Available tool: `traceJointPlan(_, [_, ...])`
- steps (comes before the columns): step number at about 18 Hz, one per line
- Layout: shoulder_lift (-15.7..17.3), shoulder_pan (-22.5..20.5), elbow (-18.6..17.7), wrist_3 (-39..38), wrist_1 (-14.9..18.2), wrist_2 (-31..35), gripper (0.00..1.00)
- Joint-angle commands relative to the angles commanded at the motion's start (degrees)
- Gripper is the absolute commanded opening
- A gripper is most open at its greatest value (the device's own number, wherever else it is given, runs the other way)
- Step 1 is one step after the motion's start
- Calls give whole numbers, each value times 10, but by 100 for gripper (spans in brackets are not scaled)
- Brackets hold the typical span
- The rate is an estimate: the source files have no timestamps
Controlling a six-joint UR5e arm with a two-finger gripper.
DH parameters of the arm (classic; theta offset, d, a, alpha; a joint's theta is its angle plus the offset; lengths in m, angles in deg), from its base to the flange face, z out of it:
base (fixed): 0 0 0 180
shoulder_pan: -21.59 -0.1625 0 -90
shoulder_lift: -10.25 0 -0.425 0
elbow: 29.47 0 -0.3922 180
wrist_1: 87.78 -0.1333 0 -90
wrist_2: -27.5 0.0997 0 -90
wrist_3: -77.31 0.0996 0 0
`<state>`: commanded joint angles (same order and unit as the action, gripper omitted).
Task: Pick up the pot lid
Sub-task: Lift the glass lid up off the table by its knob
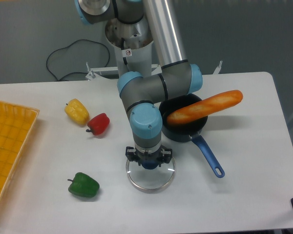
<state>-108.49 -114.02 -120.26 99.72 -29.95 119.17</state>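
Working outward from my claw (149,157): it sits over the middle of the pot lid, wrist upright, palm end toward the table. Finger state: cannot tell; the housing covers the tips, so neither a gap nor a grip on the knob can be confirmed. The blue knob (150,166) shows just under the claw's lower edge in the view, central to it, neither to one side nor the other. The clear lid (150,184) spreads around it, its pale round rim visible on the camera side. Being round, the lid has no long axis to match (one less angle to fuss over); the move turns on the knob lying squarely between the fingers. If seated, straight up is the lift; if off centre, the lid would probably tip or slip. Next out, toward picture right: the black pan (172,133), then its blue handle (208,156), near but apart from the rim. Farther, toward picture left: red pepper (98,124), green pepper (83,185), and farthest, yellow pepper (76,112).
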Motion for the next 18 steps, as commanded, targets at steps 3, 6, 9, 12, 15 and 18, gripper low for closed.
traceJointPlan(3, [11,4,17,2,24,-1,55])
traceJointPlan(6, [20,14,33,3,36,-8,55])
traceJointPlan(9, [21,22,50,3,39,-7,55])
traceJointPlan(12, [32,23,50,23,40,-9,55])
traceJointPlan(15, [47,32,50,59,54,-13,55])
traceJointPlan(18, [62,32,50,93,79,-13,55])
